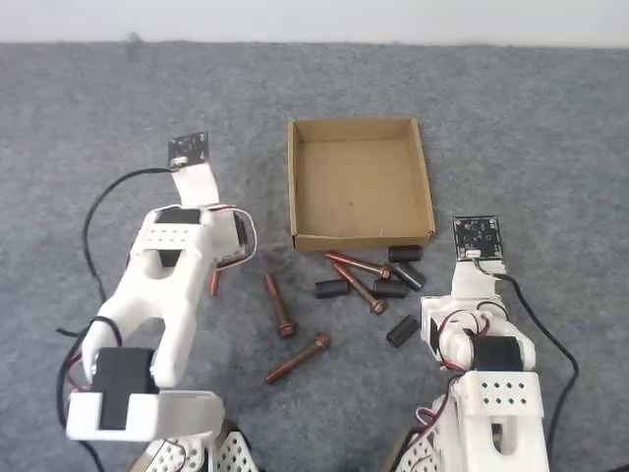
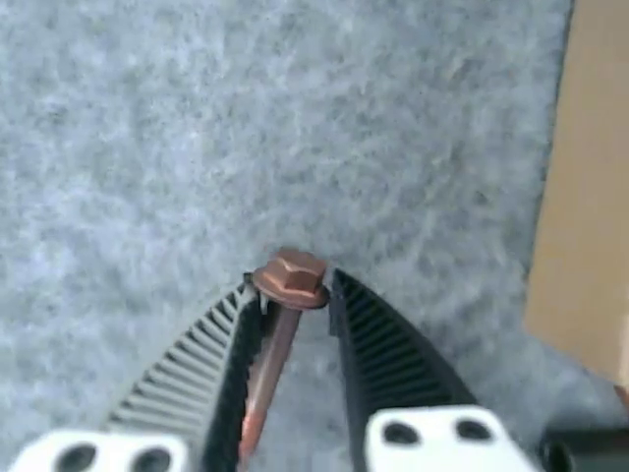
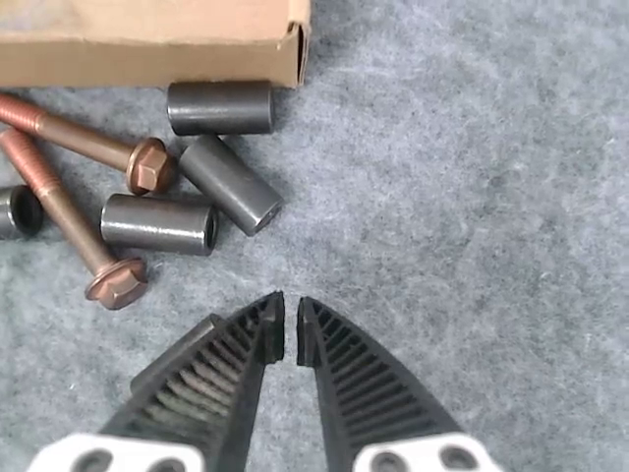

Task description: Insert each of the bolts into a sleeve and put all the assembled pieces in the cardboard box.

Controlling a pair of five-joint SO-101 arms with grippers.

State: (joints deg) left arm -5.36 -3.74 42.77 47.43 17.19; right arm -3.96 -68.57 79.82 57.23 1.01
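Left wrist view: between the left pincer's parted jaws, a bolt (image 2: 267, 374), head outward, on bare counter (image 2: 197, 118) beside the box (image 2: 590, 197). Right pincer (image 3: 290, 326) narrow, holding nothing, near loose sleeves (image 3: 220, 107) and bolts (image 3: 69, 211) just off the box's near wall, mid-counter.

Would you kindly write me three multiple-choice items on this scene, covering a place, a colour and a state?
1. The sleeves lie: A in the cardboard box; B on the carpet beside it; C on a shelf.
2. The bolts are: A copper-brown; B blue; C white.
3. The left tool is: A open; B shut on a bolt; C shut on a sleeve.
Answers: B, they sit outside the cardboard box; A, every shank looks coppery; A, its jaws are parted around the shank.
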